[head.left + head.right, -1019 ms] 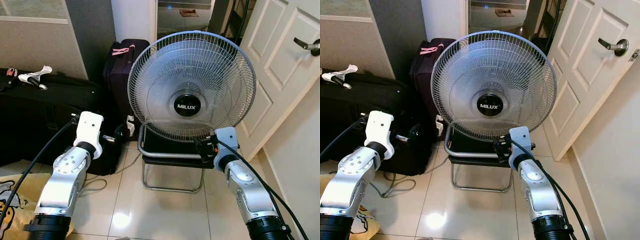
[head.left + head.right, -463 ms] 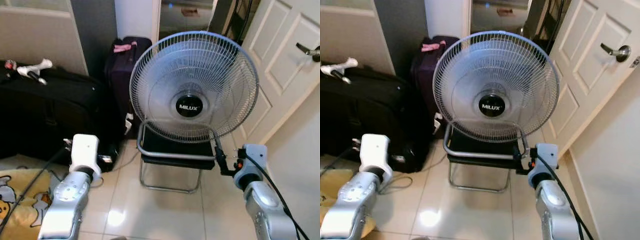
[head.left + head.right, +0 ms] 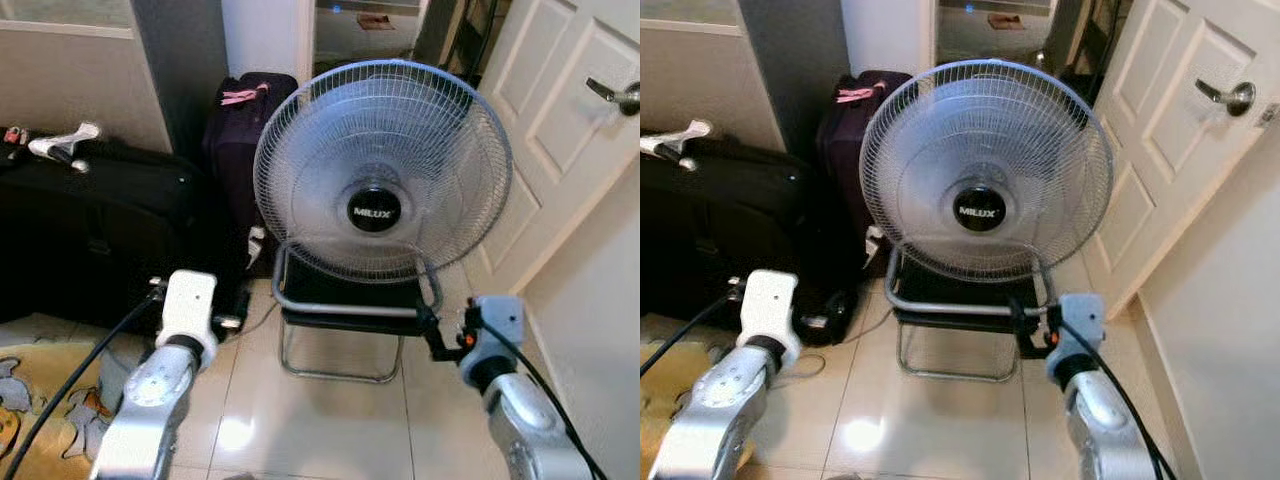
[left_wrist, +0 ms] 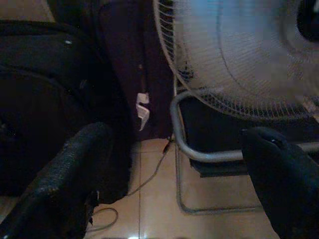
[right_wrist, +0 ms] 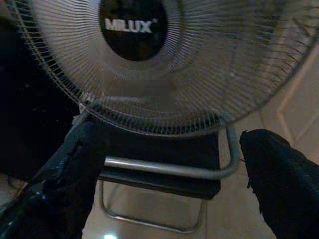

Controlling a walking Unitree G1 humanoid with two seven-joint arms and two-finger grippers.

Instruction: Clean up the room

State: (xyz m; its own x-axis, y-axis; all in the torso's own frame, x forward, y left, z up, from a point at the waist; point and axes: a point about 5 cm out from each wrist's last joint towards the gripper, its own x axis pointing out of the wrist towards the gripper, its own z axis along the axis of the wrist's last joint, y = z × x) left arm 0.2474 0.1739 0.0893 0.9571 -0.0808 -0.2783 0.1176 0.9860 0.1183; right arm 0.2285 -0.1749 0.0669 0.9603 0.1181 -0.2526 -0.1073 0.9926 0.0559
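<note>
- While the robot faced it, the fan (image 3: 382,170) stood on a metal-framed stool (image 3: 350,310) directly ahead, its round grille upright and facing the robot, between the purple suitcase (image 3: 238,150) and the white door (image 3: 560,130).
- The right gripper (image 3: 432,335) was judged nearer, just beside the stool's rail; the left gripper (image 3: 232,322) hung further off, towards the black case (image 3: 90,230).
- Both forearms were raised forward; both grippers' fingers (image 5: 75,169) were spread wide, holding nothing.

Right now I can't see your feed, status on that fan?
Both grippers open, left, right, short of the fan. Fan sits on black chair. Suitcases close on the left.
</note>
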